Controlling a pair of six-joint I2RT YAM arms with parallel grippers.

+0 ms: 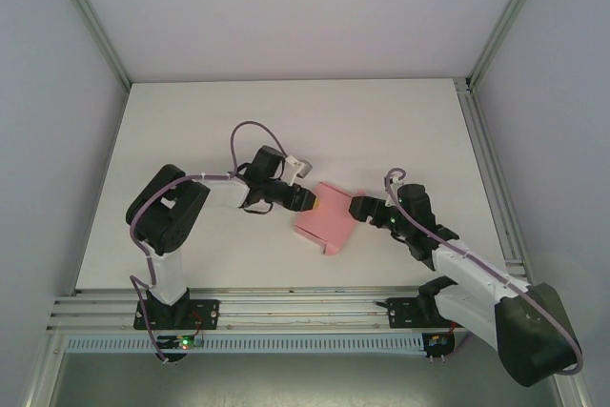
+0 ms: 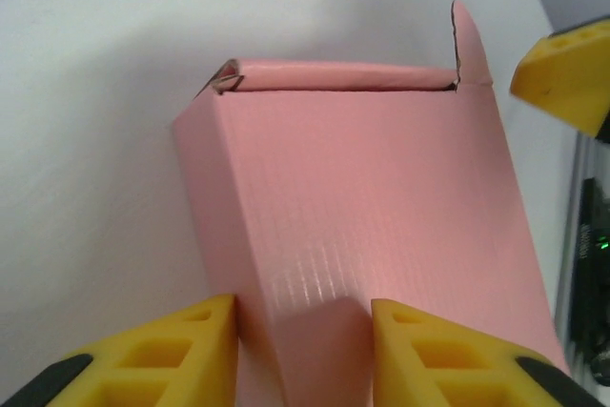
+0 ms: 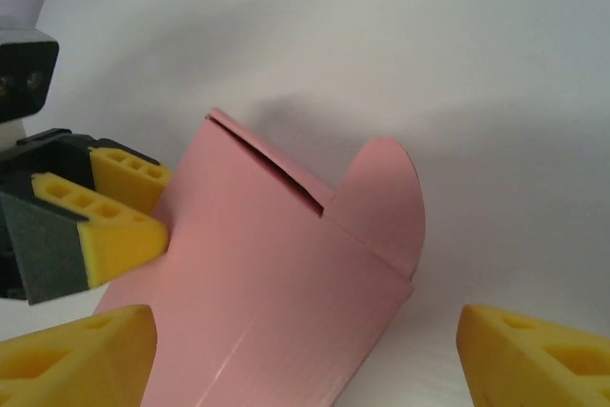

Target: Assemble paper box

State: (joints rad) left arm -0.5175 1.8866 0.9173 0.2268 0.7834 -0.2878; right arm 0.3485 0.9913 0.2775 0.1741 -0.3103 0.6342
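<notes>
A robotics lab test cell: the left arm (image 1: pixel 176 202) and right arm (image 1: pixel 477 283) stand bolted to an aluminium rail (image 1: pixel 286 304) at the near edge of a white desk (image 1: pixel 286 111). Aluminium frame posts (image 1: pixel 91 16) and plain pale panels (image 1: pixel 305 7) enclose the station.

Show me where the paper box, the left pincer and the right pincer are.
paper box (image 1: pixel 326 218), top external view, middle of its upper panel.
left pincer (image 2: pixel 300 307), left wrist view, midway between its yellow fingertips.
right pincer (image 3: pixel 305 321), right wrist view, midway between its yellow fingertips.
</notes>
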